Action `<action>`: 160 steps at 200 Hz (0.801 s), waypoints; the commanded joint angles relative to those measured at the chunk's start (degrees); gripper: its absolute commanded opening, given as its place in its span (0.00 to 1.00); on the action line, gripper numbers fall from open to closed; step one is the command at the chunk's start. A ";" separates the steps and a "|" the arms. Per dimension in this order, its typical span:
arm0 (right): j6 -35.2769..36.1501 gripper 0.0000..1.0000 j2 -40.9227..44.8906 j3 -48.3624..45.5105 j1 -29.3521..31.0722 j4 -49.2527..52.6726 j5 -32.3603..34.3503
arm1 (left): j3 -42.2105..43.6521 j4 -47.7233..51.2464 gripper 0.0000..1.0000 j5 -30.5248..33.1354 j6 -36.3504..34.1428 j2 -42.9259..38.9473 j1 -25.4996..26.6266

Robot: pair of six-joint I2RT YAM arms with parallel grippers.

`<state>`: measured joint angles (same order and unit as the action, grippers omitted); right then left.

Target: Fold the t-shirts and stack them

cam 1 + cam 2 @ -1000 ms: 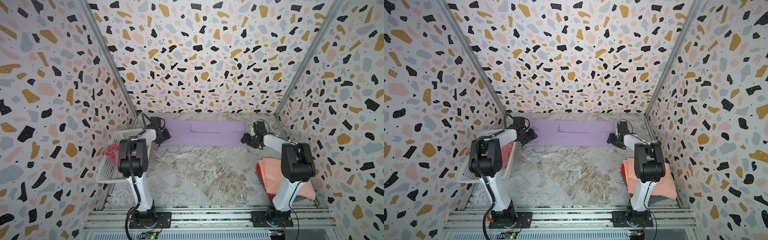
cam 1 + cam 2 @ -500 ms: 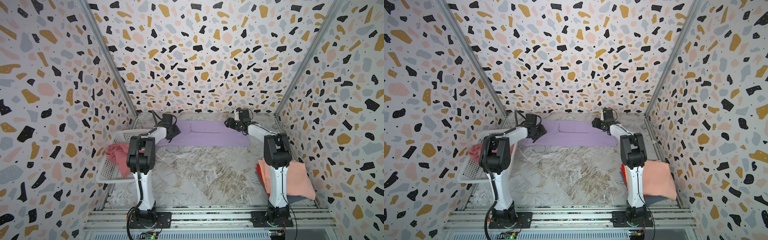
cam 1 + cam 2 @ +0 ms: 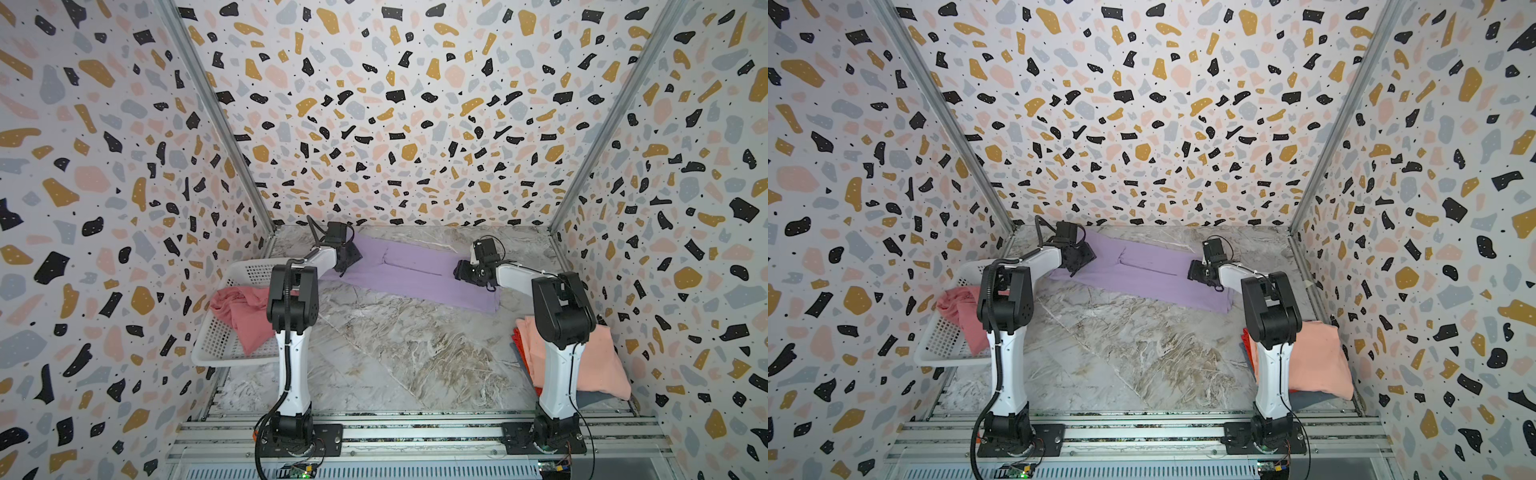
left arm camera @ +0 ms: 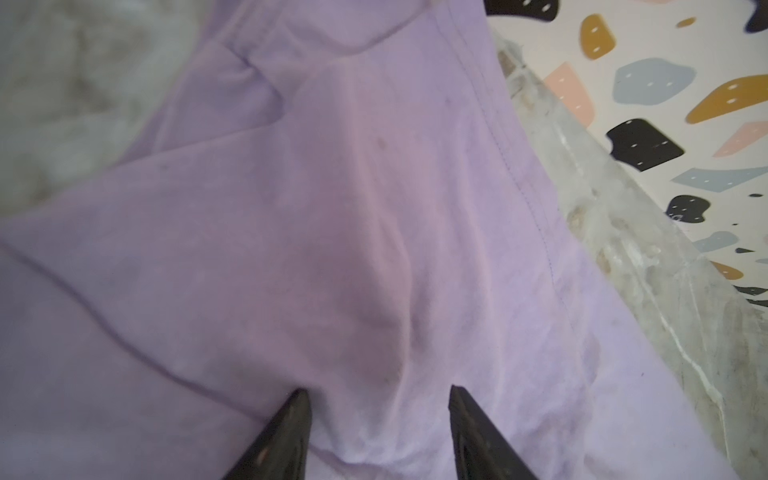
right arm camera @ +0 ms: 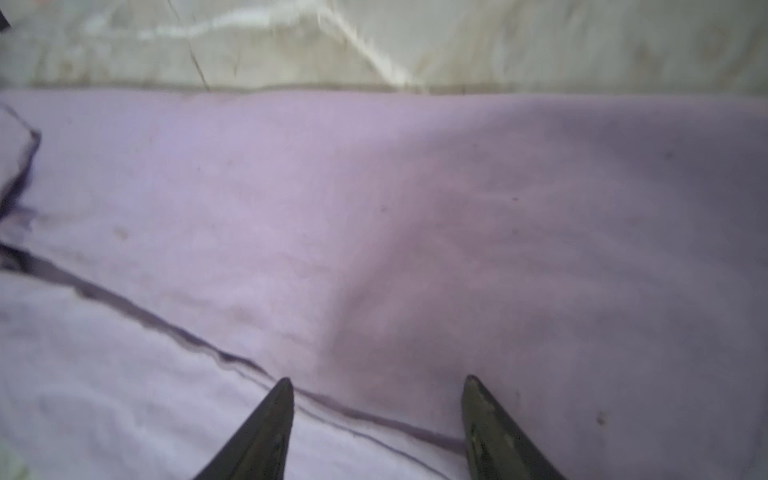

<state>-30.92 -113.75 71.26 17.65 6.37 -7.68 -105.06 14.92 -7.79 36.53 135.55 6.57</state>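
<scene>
Mid-fold on the lilac t-shirt, left gripper and right gripper at its ends, fingers apart, perhaps only touching cloth; next, turn it on the table to lie front to back.

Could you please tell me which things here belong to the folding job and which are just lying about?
Belong to the job:
lilac t-shirt, spread on the table
rose pink t-shirt, in the white basket
peach t-shirt, stacked on the red t-shirt

Lying about:
white basket
grey layer under the stack, unclear what it is
</scene>
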 commanded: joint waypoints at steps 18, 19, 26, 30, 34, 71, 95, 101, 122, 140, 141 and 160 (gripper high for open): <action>-4.41 0.65 8.47 -15.12 8.58 12.16 -7.42 | -7.25 1.72 0.56 -10.82 -5.42 7.58 3.12; -4.46 0.65 8.78 -15.38 8.87 12.17 -7.51 | -7.57 1.71 0.56 -11.18 -5.55 7.73 3.24; -4.82 0.65 10.99 -17.38 11.28 12.19 -8.38 | -9.17 1.79 0.56 -12.80 -6.04 8.72 4.37; -5.15 0.65 12.07 -18.49 12.56 12.17 -8.92 | -10.01 1.92 0.56 -13.17 -6.21 9.19 5.12; -5.63 0.65 13.19 -19.54 13.87 12.10 -9.67 | -10.80 1.96 0.56 -13.68 -6.67 9.63 5.90; -10.59 0.66 19.75 -29.00 23.07 6.21 -13.89 | -16.38 0.35 0.56 -14.65 -6.66 13.80 14.11; -12.52 0.66 23.74 -33.74 24.98 4.91 -11.38 | -17.85 -0.06 0.56 -13.06 -6.34 15.57 17.73; -12.95 0.66 24.98 -35.09 24.93 4.79 -10.80 | -17.63 0.01 0.56 -12.18 -6.15 15.69 18.18; -12.74 0.66 29.67 -38.92 24.93 7.36 -7.98 | -15.63 -0.71 0.56 -10.16 -6.55 14.74 18.84; -13.19 0.66 34.46 -43.56 24.98 7.23 -9.25 | -15.98 0.45 0.57 -8.07 -9.78 14.52 19.17; -13.20 0.66 34.77 -43.79 24.98 7.20 -9.40 | -16.06 0.54 0.57 -7.88 -10.02 14.55 19.18; -14.48 0.66 39.67 -48.80 25.09 7.07 -10.77 | -18.87 2.10 0.58 -5.61 -14.67 16.08 19.18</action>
<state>-42.65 -77.10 30.04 42.41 3.62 -18.83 -122.65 10.24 -18.33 27.79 148.73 27.03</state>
